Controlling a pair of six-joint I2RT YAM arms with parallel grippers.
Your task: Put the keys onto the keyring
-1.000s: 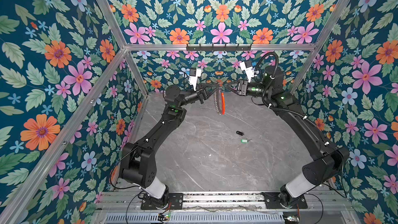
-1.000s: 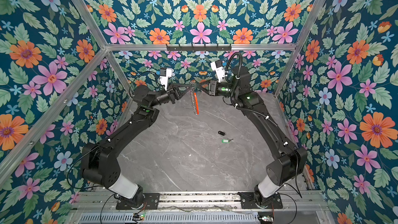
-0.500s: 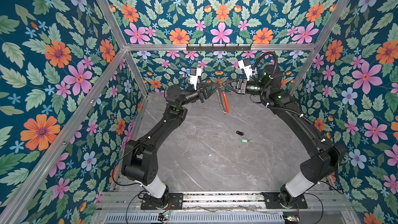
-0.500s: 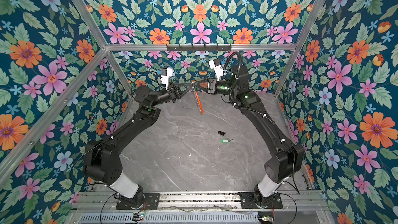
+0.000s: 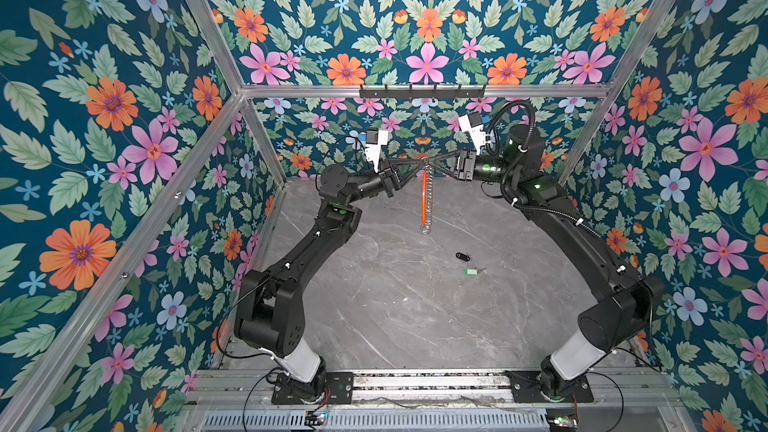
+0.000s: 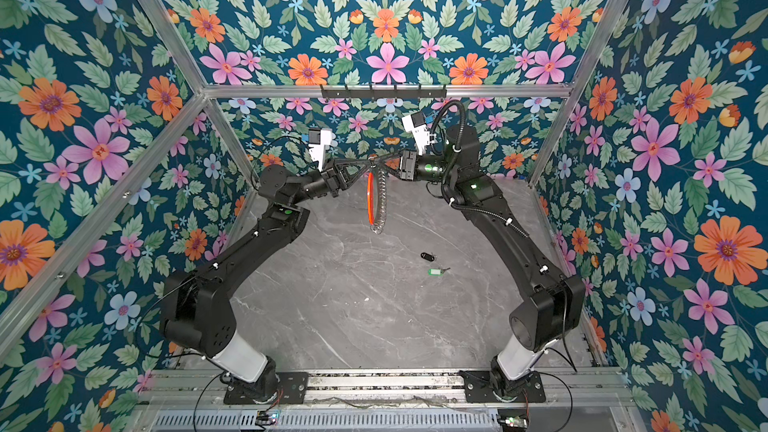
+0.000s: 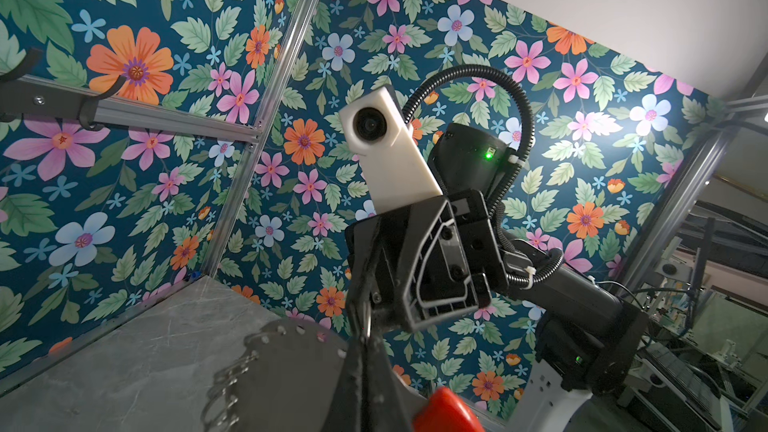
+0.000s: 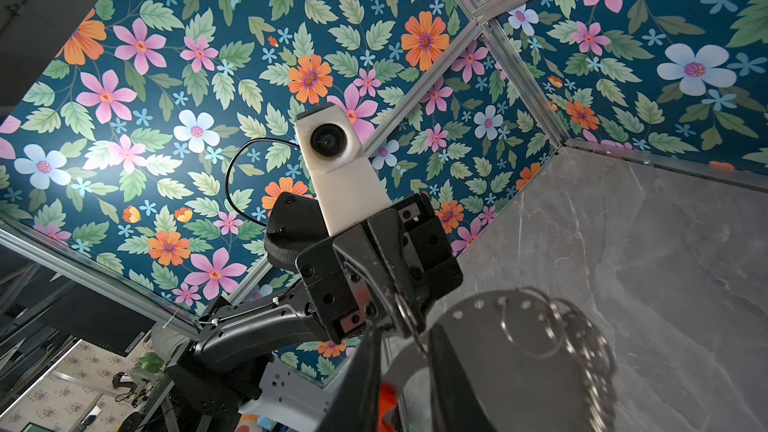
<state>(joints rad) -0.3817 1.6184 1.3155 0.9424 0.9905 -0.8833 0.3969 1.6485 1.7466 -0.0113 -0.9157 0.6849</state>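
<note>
My left tool [image 5: 418,163] clamps the top of the hanging keyring [image 5: 424,201]; my right tool [image 5: 433,162] (whether it pinches a split ring [image 8: 404,312], I cannot tell) should pry gently, with the hoop held still.

Open table [image 5: 395,305] around both keys [image 5: 462,257], keyring [image 5: 424,201] hanging farther back

The table [image 5: 374,305] I work over is a grey slab with pale marble veins. Two small keys lie flat on it, right of centre and about midway between near and far. One is a black-fobbed key [image 5: 462,257]. Just nearer and slightly further right lies a green-tagged key [image 5: 471,271]. They are close together, not touching.
</note>
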